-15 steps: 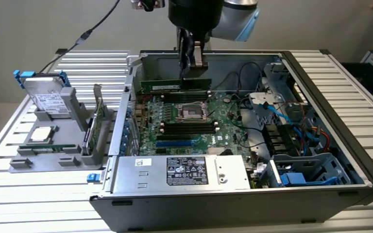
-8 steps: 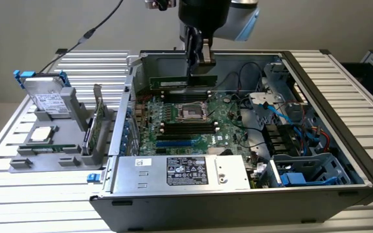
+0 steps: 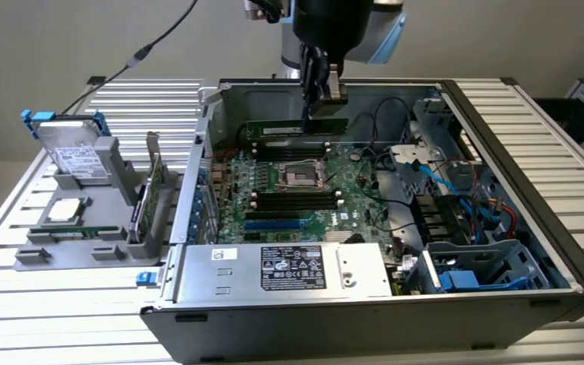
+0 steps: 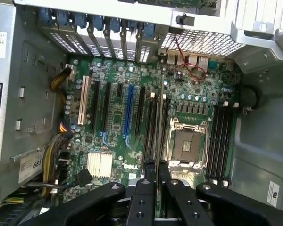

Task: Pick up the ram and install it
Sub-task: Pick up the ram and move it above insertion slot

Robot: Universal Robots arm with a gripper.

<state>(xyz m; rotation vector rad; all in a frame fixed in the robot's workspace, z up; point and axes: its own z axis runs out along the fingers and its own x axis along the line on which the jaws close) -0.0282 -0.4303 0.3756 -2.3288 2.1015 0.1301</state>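
The jaws are clamped on the ram (image 3: 290,128), holding it level inside the open computer case (image 3: 261,103) (edge-on in the wrist view), above the motherboard (image 3: 325,219) near the CPU socket (image 3: 299,173).

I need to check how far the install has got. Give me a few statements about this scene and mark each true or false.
1. The gripper holds the ram. True.
2. The ram is seated in a slot. False: it hangs above the motherboard.
3. The CPU socket carries a cooler. False: it is bare.
4. A hard drive stands outside the case, on the exterior view's left. True.
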